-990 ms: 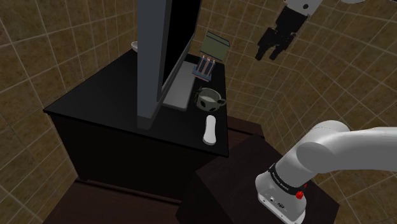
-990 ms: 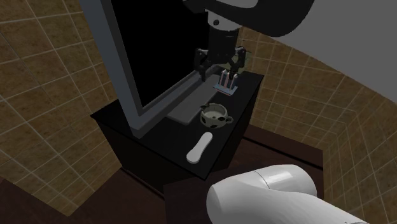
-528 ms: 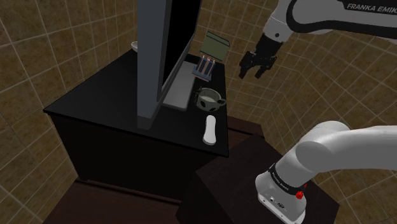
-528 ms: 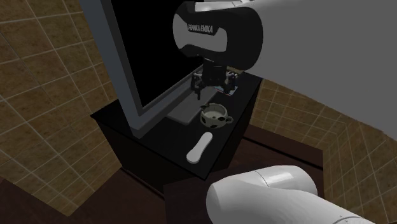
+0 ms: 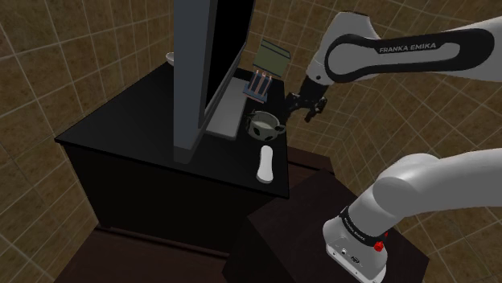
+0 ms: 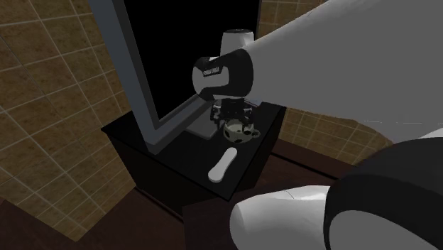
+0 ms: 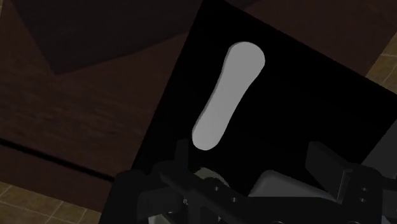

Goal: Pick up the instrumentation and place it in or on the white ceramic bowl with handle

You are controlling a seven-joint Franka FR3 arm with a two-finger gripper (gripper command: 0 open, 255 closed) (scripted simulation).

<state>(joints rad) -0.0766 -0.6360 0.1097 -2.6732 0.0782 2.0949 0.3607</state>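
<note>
Black cabinet top (image 5: 137,112) carries the white elongated instrument (image 7: 228,95) ahead of the gripper (image 7: 249,151), jaws apart, its long axis crossing their closing line.

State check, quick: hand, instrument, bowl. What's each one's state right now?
spotted bowl: upright on the black cabinet.
white instrument: lying flat on the cabinet, not gripped.
hand: open, empty, in the air near the bowl.

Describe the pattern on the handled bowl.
The bowl is pale with dark spots, clearest in the second exterior view.
</note>
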